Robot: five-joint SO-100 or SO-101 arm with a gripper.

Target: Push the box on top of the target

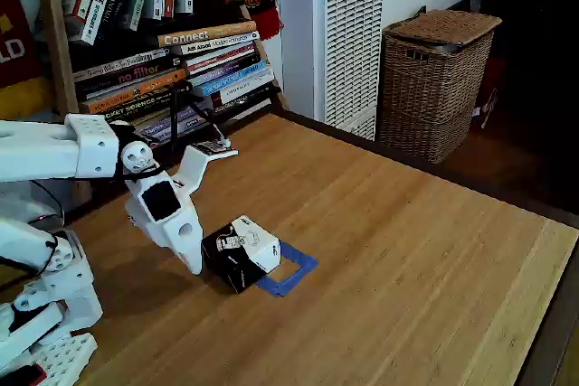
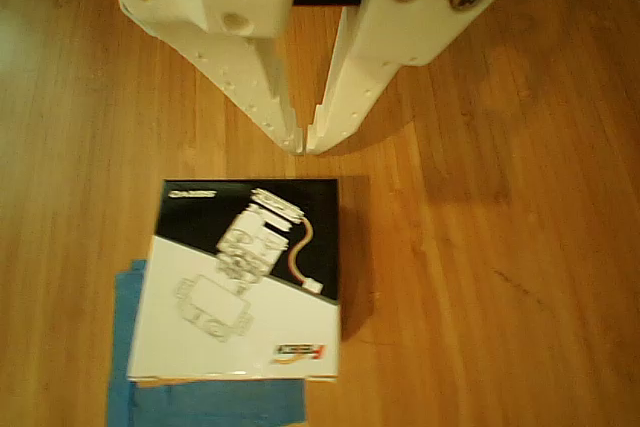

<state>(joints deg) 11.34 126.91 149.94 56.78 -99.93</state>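
The white two-finger gripper (image 2: 303,142) has its jaws pressed together, tips meeting just short of the small black-and-white cardboard box (image 2: 243,279). Beyond them the box covers only part of the blue tape square target (image 2: 128,347); tape shows along two edges. The fixed view shows bare wooden table (image 1: 407,250) past the box (image 1: 240,252).

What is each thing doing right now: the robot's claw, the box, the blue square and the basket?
gripper: shut, tips just behind the box, holding nothing.
box: closed, flat on the table, partly covering the tape.
target: flat, partly uncovered.
wicker basket: lid shut.
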